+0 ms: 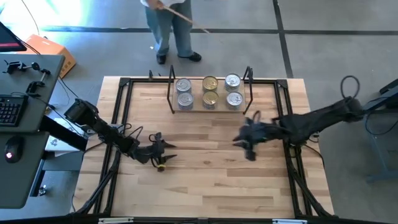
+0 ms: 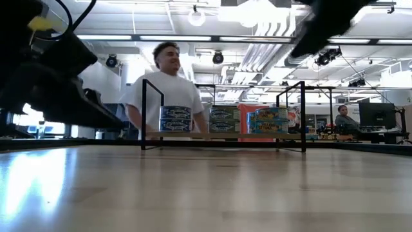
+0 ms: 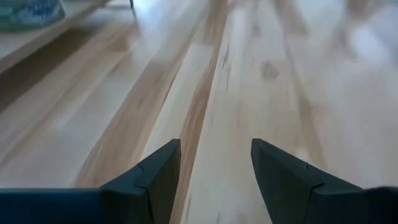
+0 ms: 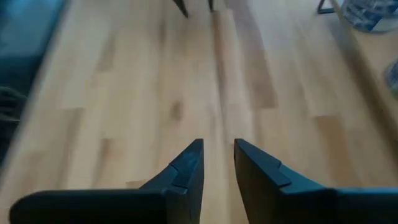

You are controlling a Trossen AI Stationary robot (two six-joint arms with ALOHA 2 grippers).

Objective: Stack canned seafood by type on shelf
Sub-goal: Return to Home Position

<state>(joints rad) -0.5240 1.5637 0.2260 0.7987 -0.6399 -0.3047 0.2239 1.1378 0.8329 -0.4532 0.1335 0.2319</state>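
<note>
The flat round seafood tins (image 1: 210, 91), silver-lidded either side of gold-lidded ones, sit on the low light-wood shelf (image 1: 195, 92) at the wooden worktop's (image 1: 205, 180) far middle. Nearer, the left tool (image 3: 214, 146) gapes empty; the right tool (image 4: 217, 146), fingers barely apart, holds nothing.

Open tabletop (image 1: 205, 186) in front of loaded shelf (image 1: 197, 92)

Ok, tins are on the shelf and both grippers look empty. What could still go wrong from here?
The right gripper hangs in front of the shelf; a swing that way might knock the tins, which stand two high. A person stands behind the shelf holding a long stick, which could bump it. The left gripper sits farther off.
</note>
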